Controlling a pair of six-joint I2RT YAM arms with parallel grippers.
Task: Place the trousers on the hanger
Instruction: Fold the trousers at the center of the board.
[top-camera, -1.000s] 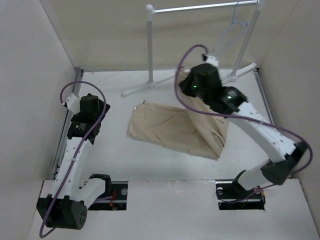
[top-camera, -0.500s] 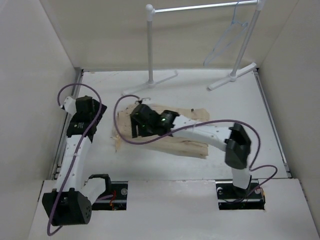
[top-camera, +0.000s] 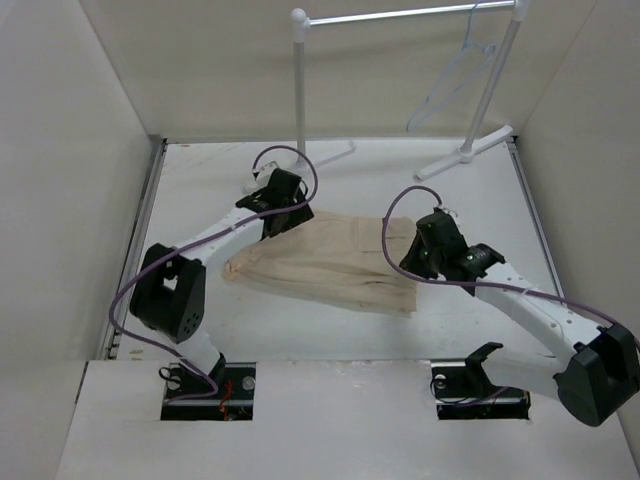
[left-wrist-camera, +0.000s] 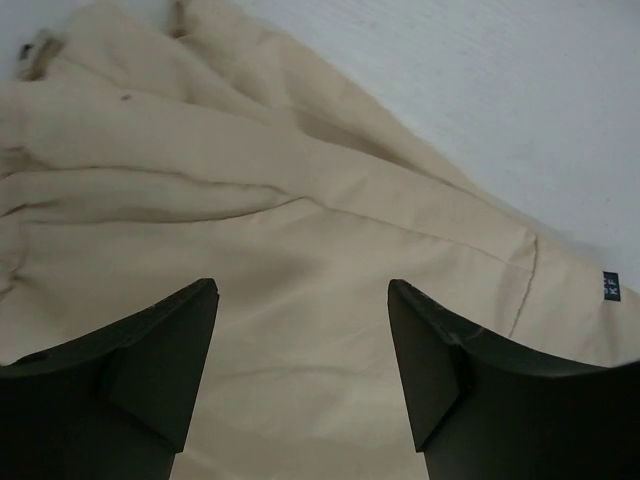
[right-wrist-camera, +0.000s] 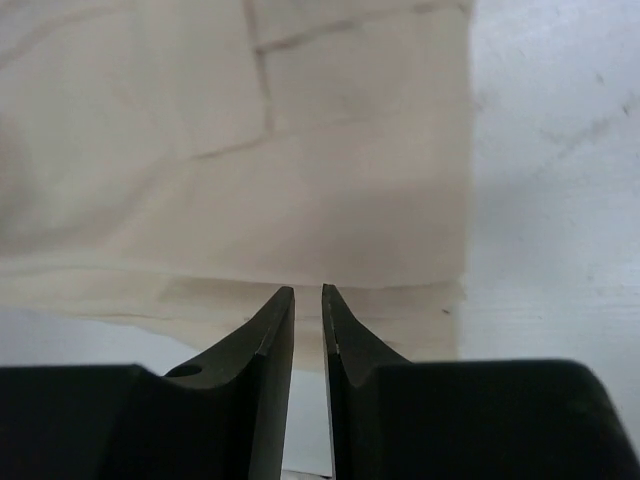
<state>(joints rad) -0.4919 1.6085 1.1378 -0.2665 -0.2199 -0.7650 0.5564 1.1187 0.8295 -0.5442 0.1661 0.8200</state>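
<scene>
Here the trousers (top-camera: 330, 262) lie beneath the left fingers (left-wrist-camera: 140, 380), spread wide, and the right fingers (right-wrist-camera: 250, 400), nearly together, both empty

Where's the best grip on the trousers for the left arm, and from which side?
Likely the far-right corner of the trousers, pinched from straight above. They lie flat and folded on the table with no raised part, and the stacked layers there give something to pinch. The left gripper moves open toward that end.

Beige trousers (top-camera: 330, 260) flat (wrinkled), hanger (top-camera: 455, 72) on rail
</scene>
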